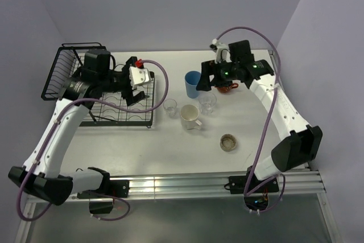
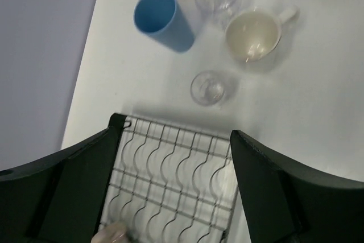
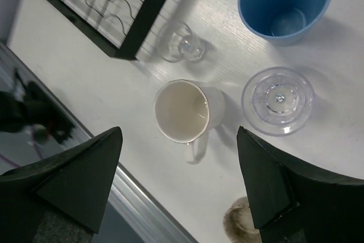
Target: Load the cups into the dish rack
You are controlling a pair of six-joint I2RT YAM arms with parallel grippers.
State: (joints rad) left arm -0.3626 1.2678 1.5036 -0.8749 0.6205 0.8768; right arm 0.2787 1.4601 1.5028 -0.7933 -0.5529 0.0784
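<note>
The black wire dish rack [image 1: 96, 103] stands at the left. My left gripper [image 1: 134, 83] hangs open and empty over its flat tray [image 2: 170, 169]; a pale pinkish shape [image 2: 111, 234] shows at the tray's back edge. On the table are the blue tumbler [image 1: 192, 83], cream mug [image 1: 189, 116], two clear glasses [image 1: 170, 107] [image 1: 207, 102] and the low brownish cup [image 1: 228, 142]. The dark brown-orange cup [image 1: 227, 86] is half hidden under the right arm. My right gripper [image 1: 206, 78] is open and empty above the cream mug [image 3: 182, 111], apart from it.
The rack's taller basket section [image 1: 71, 66] is at the far left. The table's near edge has a metal rail [image 1: 187, 185]. A purple wall stands behind the table. Cables loop off both arms.
</note>
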